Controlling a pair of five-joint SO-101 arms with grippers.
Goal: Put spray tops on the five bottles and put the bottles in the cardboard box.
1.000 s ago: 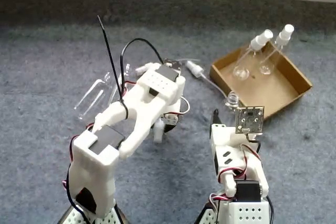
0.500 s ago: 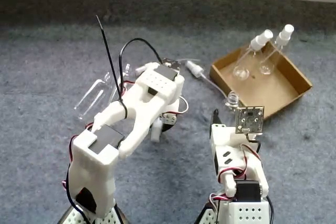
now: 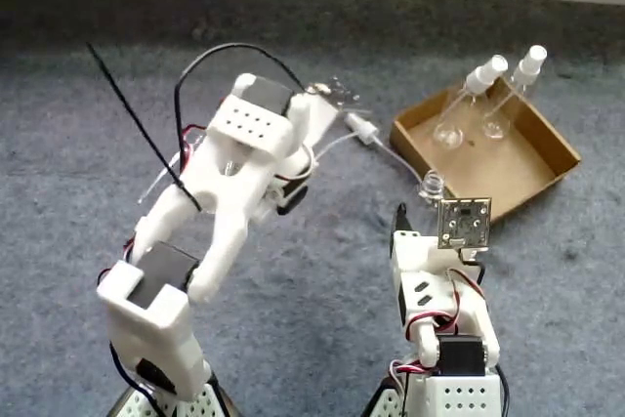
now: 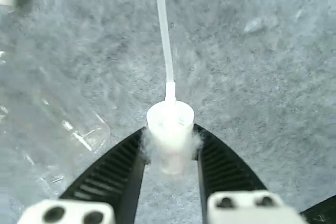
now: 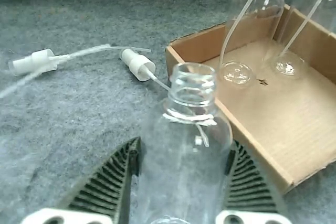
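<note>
Presently both grippers are loaded and two bottles are boxed.
Left gripper (image 4: 170,134) is pinching a white spray top (image 4: 169,116) between its black fingers, above the grey carpet (image 4: 262,77), with the dip tube (image 4: 164,35) pointing away from the wrist; an uncapped bottle (image 4: 47,124) lies on the carpet just beside it. Right gripper (image 5: 182,153) is clamped on an open-necked bottle (image 5: 191,85), held upright near the outer wall of the cardboard box (image 3: 527,178). Two capped bottles (image 3: 464,104) (image 3: 508,95) lie inside the box, heads over its far rim. One loose spray top (image 5: 137,64) lies on the carpet near the box corner, and another (image 5: 34,61) lies farther off.
</note>
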